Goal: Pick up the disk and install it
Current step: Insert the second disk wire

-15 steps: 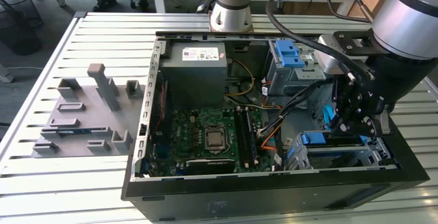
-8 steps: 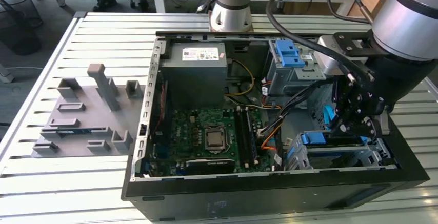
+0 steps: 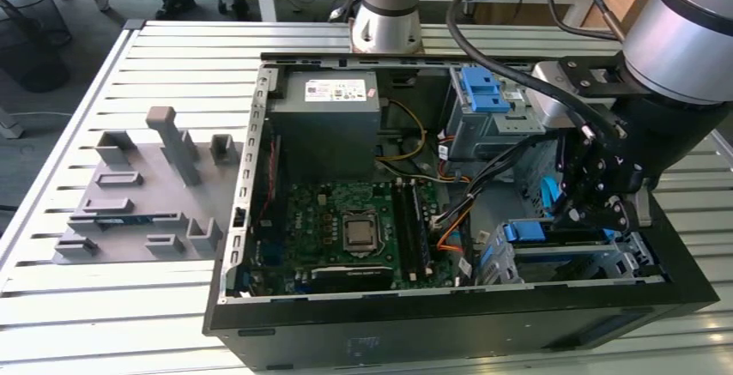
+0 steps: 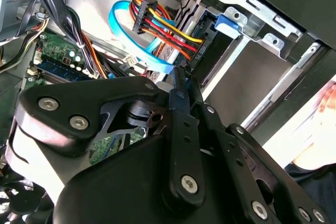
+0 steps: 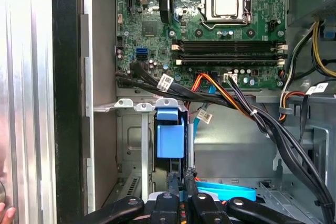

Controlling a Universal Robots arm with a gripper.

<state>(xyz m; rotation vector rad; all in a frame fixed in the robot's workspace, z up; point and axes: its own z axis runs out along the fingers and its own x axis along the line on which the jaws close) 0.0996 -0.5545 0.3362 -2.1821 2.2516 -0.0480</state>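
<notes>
The fingers (image 5: 181, 182) were pinched closed by the blue-bracketed disk (image 5: 170, 135), low in frame; cables (image 5: 247, 111) crossed above

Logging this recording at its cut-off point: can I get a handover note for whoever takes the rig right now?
Gripper: fingers together, nothing seen between them. It is low inside the open case, at the drive cage on the exterior view's right.
Disk: its blue bracket stands in the cage slot, just ahead of the fingertips in the first wrist view. Its label is out of sight.
Done: the disk is off the table and in the cage.
Left: whether it is fully seated cannot be told from these views.
</notes>
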